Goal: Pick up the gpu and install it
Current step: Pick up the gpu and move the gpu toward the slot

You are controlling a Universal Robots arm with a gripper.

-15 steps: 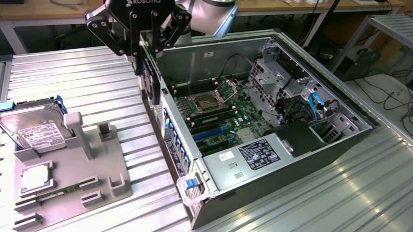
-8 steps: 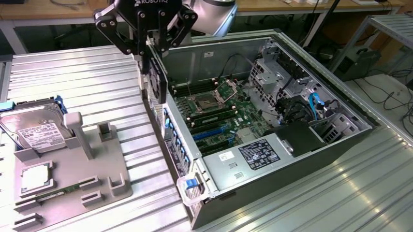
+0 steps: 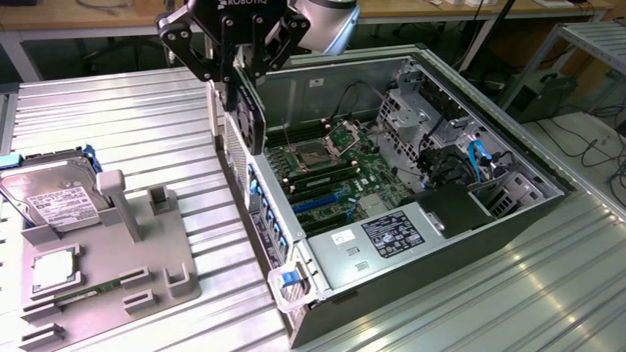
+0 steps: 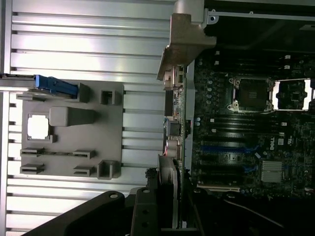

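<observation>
The gripper [image 3: 242, 77] is pinching the gpu [image 3: 251, 117] edge-on between narrowly closed jaws over the open computer case [image 3: 421, 293], in the exterior view's upper left.

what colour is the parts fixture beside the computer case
Grey. The parts fixture shows best in the exterior view.

On the black body of the pincer [image 3: 237, 73], white letters spell ROBOTIQ at the frame edge. The motherboard [image 4: 231, 147] bears a white DELL logo [image 4: 271, 143]. Print on the hard drive label [image 3: 57, 199] and the black sticker [image 3: 391, 235] is too small to read.
</observation>
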